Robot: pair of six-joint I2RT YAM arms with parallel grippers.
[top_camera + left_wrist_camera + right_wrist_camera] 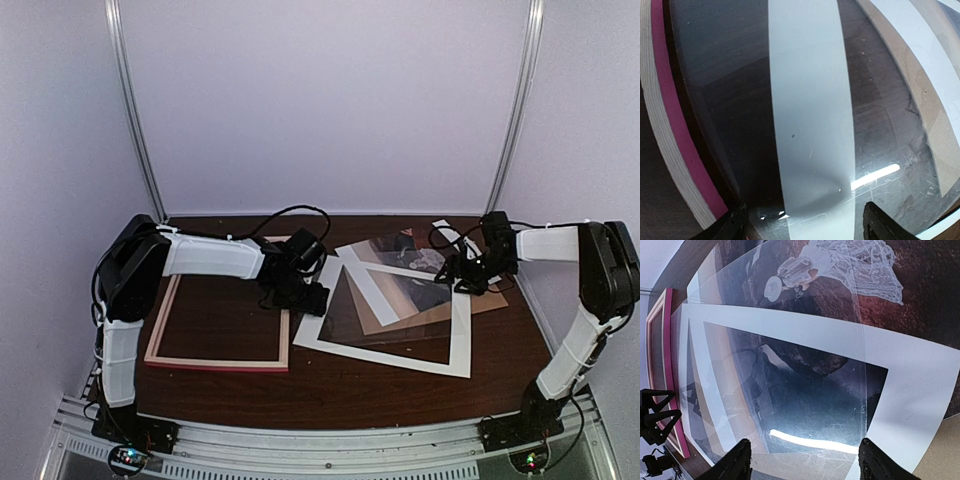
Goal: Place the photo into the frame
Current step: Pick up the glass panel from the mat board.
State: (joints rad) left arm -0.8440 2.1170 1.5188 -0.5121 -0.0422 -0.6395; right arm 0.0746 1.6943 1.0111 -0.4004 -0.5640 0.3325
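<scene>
The frame (165,318) lies flat at the left of the table, pink face down and pale wood up. Its pink bar (675,130) also shows in the left wrist view, and the frame (665,355) shows at the left edge of the right wrist view. The photo (840,265), dark with a pale figure, lies at the back, partly under a white mat (400,355) and a clear sheet (810,405); in the top view the photo (405,255) shows behind the mat. My left gripper (305,292) hovers open over the mat's left strip (810,100). My right gripper (807,462) is open above the clear sheet.
A brown backing board (488,300) lies under the mat's right side, and its edge (927,115) shows in the left wrist view. The table's dark wood (330,395) is bare in front of the mat. Pale walls close in the back and both sides.
</scene>
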